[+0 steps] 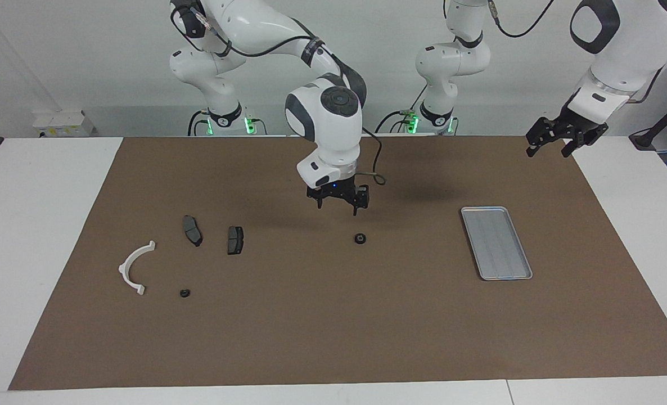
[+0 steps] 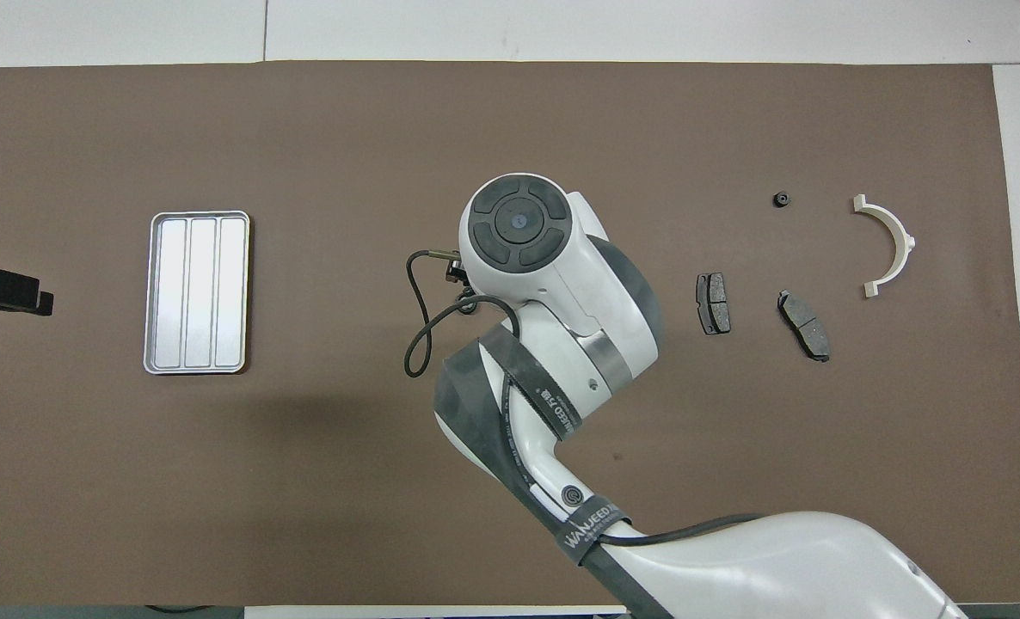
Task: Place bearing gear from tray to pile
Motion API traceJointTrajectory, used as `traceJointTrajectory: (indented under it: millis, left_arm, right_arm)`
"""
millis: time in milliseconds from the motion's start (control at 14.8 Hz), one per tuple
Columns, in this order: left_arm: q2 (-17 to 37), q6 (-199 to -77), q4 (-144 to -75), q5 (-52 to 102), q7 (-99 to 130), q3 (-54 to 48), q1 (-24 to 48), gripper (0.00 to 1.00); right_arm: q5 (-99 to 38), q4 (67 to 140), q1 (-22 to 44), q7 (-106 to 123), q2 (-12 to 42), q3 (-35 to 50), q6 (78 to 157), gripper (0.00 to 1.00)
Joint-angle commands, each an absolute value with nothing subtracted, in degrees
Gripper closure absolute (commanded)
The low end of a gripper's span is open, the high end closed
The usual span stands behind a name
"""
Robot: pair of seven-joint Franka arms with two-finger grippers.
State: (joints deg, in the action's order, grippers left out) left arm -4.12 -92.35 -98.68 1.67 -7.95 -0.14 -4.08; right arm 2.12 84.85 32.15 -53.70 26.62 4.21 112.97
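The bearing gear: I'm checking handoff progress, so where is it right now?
The gear lies on the brown mat mid-table, between the tray and the brake pads, with the open right gripper well above it.

Two gears (image 1: 359, 238) (small) — two pads (image 1: 192, 230)
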Motion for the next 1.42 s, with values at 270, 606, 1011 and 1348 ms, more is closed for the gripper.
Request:
traceJointTrajectory:
  millis: [270,606,1011,1348]
  left_arm:
    - [-6.94,-100.72,-105.38,-0.35,-1.16,-2.02,0.68,0.09]
    - [-6.94,-100.37,-105.12,-0.26,0.44,-2.20,2.63,0.09]
    - [-6.94,-100.20,-105.21,-0.26,0.44,-2.20,3.08,0.08]
    - [-6.86,-97.83,-104.50,-0.26,0.44,-2.11,3.08,0.04]
  right_arm:
    - [2.98,73.04,35.77,-58.36,40.95,4.04,116.80,0.00]
    - [4.48,73.91,35.60,-58.10,42.36,4.13,120.66,0.00]
    - [4.66,77.78,35.68,-55.46,42.19,4.13,121.64,0.00]
    - [4.40,79.28,35.68,-54.23,41.84,4.13,120.68,0.02]
